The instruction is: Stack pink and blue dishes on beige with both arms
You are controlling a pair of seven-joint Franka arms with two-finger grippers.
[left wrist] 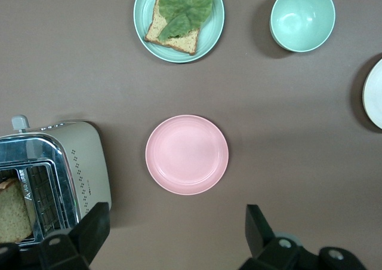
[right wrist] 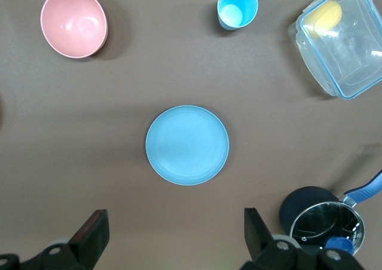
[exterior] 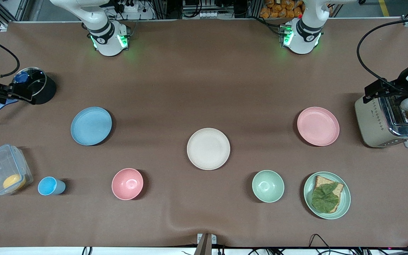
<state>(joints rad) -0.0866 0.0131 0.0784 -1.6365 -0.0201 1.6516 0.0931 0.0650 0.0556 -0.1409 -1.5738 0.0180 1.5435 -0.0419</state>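
The beige plate (exterior: 208, 148) lies flat at the table's middle with nothing on it. The pale pink plate (exterior: 318, 126) (left wrist: 187, 155) lies toward the left arm's end, beside the toaster. The light blue plate (exterior: 91, 126) (right wrist: 187, 145) lies toward the right arm's end. My left gripper (exterior: 379, 91) (left wrist: 176, 211) hangs open high in the air, over bare table by the pink plate. My right gripper (exterior: 14, 92) (right wrist: 173, 214) hangs open just as high, over bare table by the blue plate. Both grippers hold nothing.
A toaster (exterior: 388, 122) with bread in it stands at the left arm's end. A green plate with bread and a leaf (exterior: 327, 195), a green bowl (exterior: 268, 186), a pink bowl (exterior: 127, 183), a blue cup (exterior: 50, 186), a clear box (exterior: 5, 170) and a lidded pot (exterior: 35, 85) also stand about.
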